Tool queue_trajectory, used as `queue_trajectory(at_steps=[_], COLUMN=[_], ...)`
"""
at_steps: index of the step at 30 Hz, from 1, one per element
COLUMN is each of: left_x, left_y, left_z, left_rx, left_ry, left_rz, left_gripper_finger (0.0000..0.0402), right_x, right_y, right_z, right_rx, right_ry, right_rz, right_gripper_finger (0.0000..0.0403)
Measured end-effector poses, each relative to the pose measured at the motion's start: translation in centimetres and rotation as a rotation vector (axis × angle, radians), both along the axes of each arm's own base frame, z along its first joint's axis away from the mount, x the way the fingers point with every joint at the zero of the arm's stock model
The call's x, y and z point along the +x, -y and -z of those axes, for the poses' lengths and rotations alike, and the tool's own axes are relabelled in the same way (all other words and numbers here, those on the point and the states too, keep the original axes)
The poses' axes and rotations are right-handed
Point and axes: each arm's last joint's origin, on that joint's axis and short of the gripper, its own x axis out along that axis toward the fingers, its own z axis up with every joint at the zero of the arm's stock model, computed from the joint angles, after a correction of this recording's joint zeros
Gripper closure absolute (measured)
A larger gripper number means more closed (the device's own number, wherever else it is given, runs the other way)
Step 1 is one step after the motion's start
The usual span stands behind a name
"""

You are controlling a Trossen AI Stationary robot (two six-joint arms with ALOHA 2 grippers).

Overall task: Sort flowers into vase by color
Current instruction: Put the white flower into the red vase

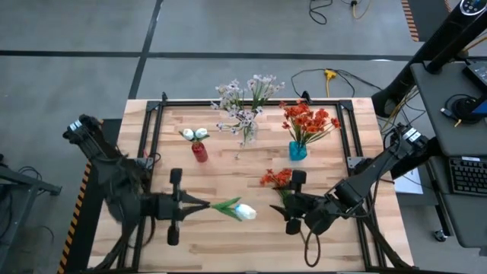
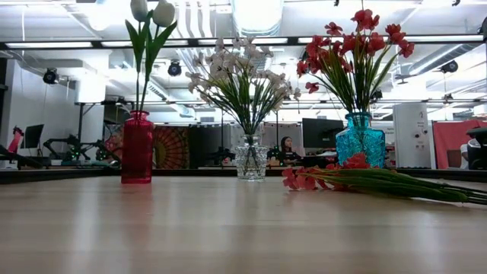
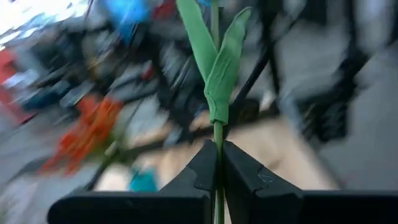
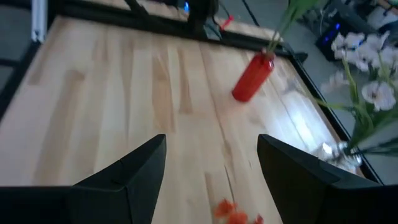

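Observation:
My left gripper (image 1: 202,204) is shut on a white tulip stem (image 1: 234,208) over the table's near middle; bud and green leaves (image 3: 217,62) point toward the right. My right gripper (image 1: 284,204) is open, and its fingers (image 4: 134,174) hover well above an orange-red flower (image 1: 277,180) that lies flat on the table (image 2: 358,180). At the far side stand a red vase (image 1: 199,151) with white tulips, a clear vase (image 1: 245,134) with pink-white sprays, and a blue vase (image 1: 297,151) with orange-red blooms. My left gripper pinches the tulip's thin green stalk (image 3: 217,158) between its two fingers, just below the leaves. The fingers reach level from the table's left, along the stalk. The stem sticks straight out past the fingertips; the bud is well clear of the table.
A black frame (image 1: 251,101) runs along the table's far and side edges. Bare wood (image 4: 124,81) lies between the grippers and the vases. Cables and a desk with a keyboard (image 1: 464,175) lie beyond the right edge. The room shows behind the vases.

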Motion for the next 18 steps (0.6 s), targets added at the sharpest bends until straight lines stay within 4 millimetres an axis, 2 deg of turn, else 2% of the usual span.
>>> queue_trajectory(at_steps=[3, 8, 13, 18], left_x=[-0.1, -0.8, -1.2, -0.7], left_y=[-0.9, -1.9, -2.2, -1.8], left_z=[1.4, 5.0, 9.0, 12.3], left_rx=[-0.033, -0.039, -0.061, -0.053], left_ry=[0.118, 0.295, 0.365, 0.410], left_rz=[0.100, 0.092, 0.131, 0.122], left_gripper_finger=[0.0401, 0.0401, 0.0401, 0.0402], right_x=[0.3, 1.2, 2.1, 3.9], right_y=[-0.2, -0.9, -1.1, -0.7], right_z=[-0.2, 0.4, 1.6, 2.9], right_rx=[0.012, 0.009, 0.029, 0.046], right_ry=[0.044, 0.122, 0.242, 0.388], right_rz=[-0.014, -0.049, -0.063, -0.131], right_gripper_finger=[0.0158, 0.0158, 0.0158, 0.0158])
